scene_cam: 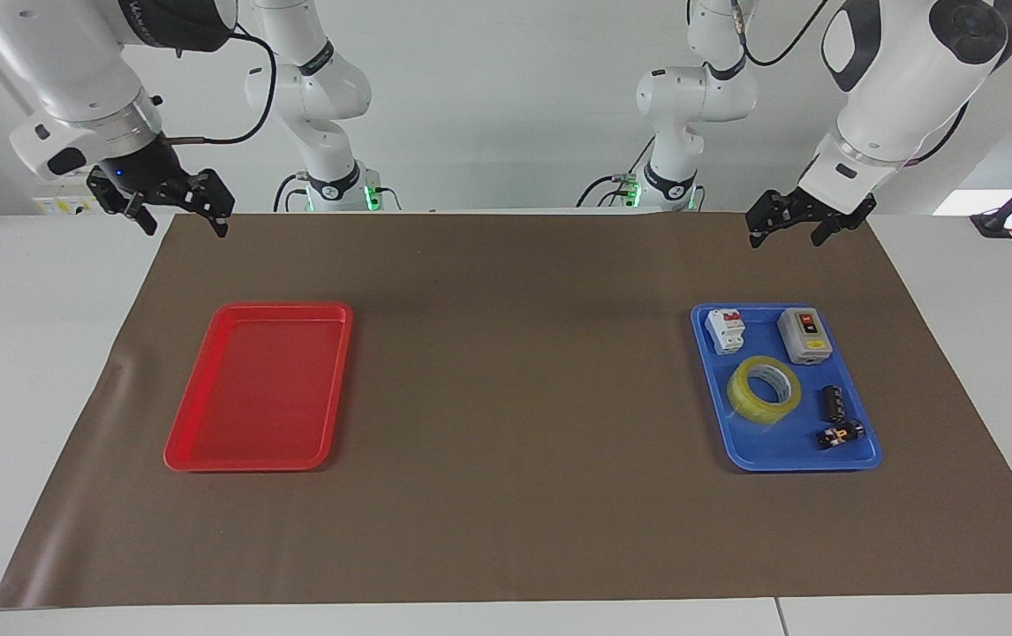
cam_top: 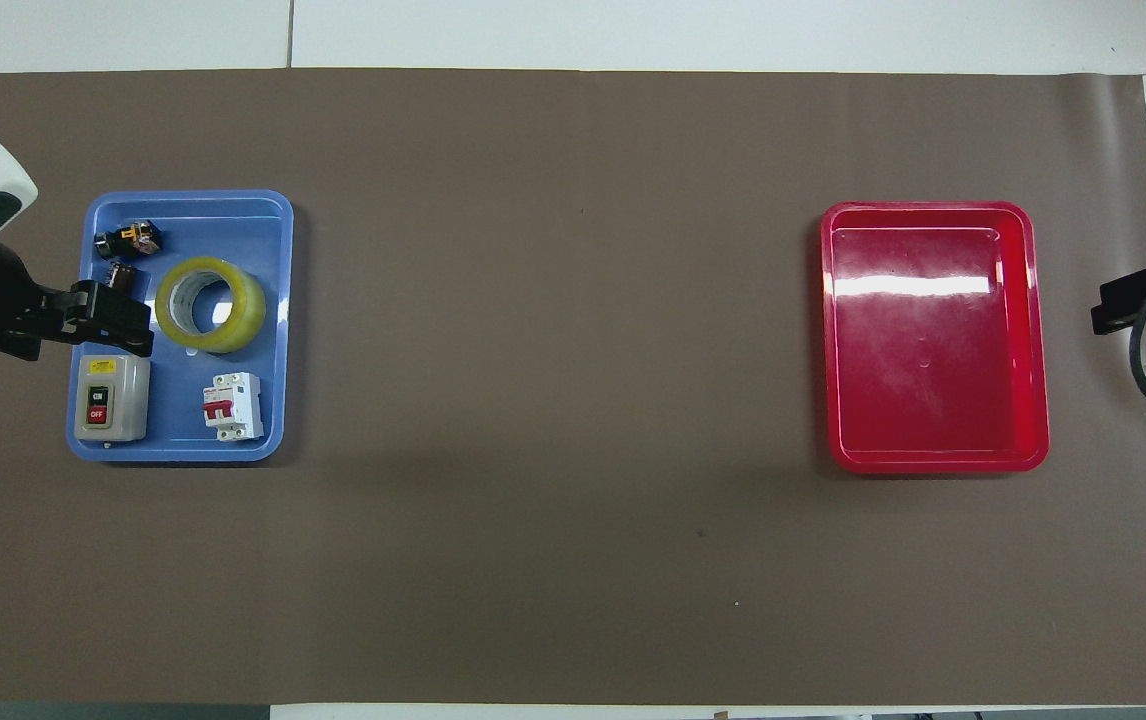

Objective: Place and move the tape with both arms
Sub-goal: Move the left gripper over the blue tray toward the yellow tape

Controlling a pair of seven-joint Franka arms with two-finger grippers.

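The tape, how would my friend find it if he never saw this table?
Look for the blue tray at the left arm's end of the brown mat. The tape lies flat in the middle of that tray. It is the only round yellowish ring there; its neighbours are boxy switches and small dark parts.

You have two large white arms, glossy rounded shells with dark grey joint caps. Black cables loop off each wrist. The left gripper (scene_cam: 795, 223) and right gripper (scene_cam: 181, 210) are black, skeletal linkages on black mounts. A silver collar shows at the right wrist.
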